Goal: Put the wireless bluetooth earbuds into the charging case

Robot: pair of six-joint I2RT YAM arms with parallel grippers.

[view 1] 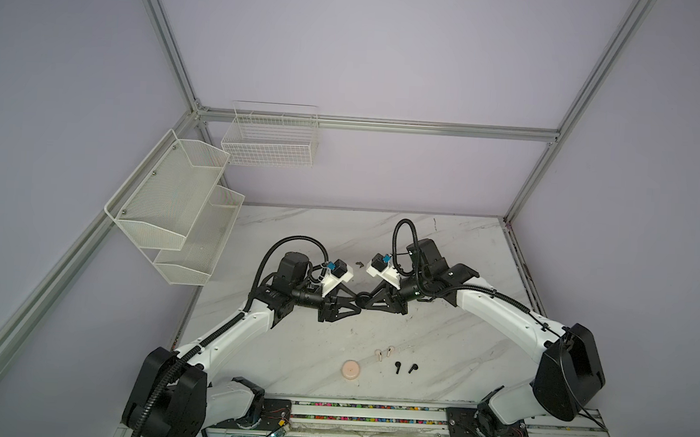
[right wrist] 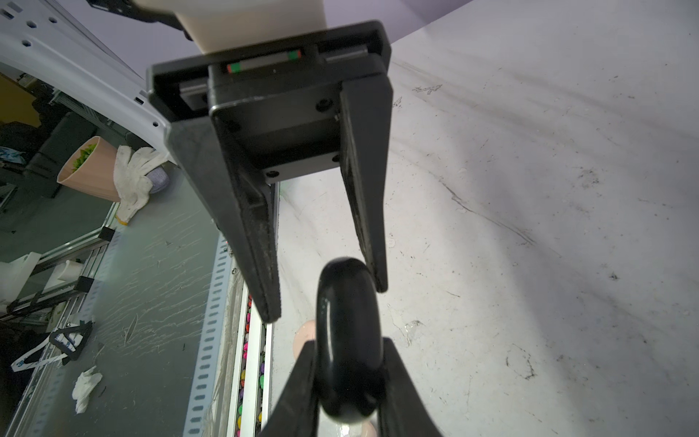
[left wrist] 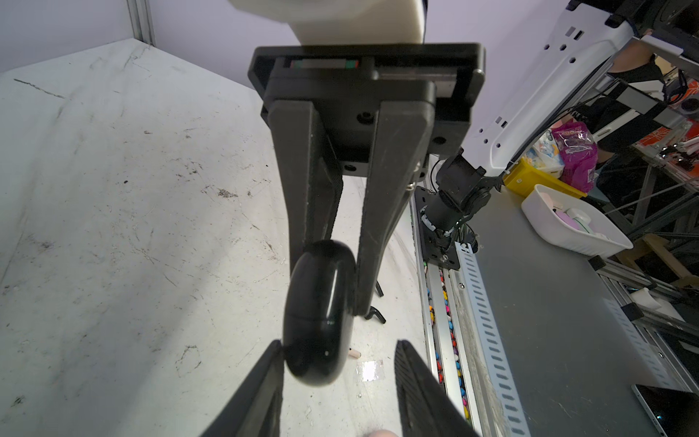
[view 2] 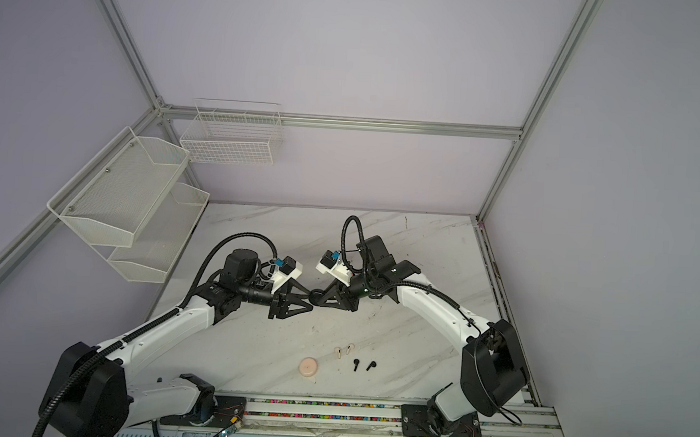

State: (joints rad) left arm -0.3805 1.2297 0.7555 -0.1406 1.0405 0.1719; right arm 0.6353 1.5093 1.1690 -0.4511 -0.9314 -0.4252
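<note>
A black round charging case hangs above the table's middle with my right gripper shut on it; it is closed. My left gripper faces it, open, astride the case's other end: one finger touches it, the other stands apart. In both top views the two grippers meet tip to tip around the case. Two pale pink earbuds and two black earbuds lie loose on the table near the front.
A pale pink round case sits shut on the marble table, left of the earbuds. Two white wire baskets hang on the left and back walls. A rail runs along the table's front edge.
</note>
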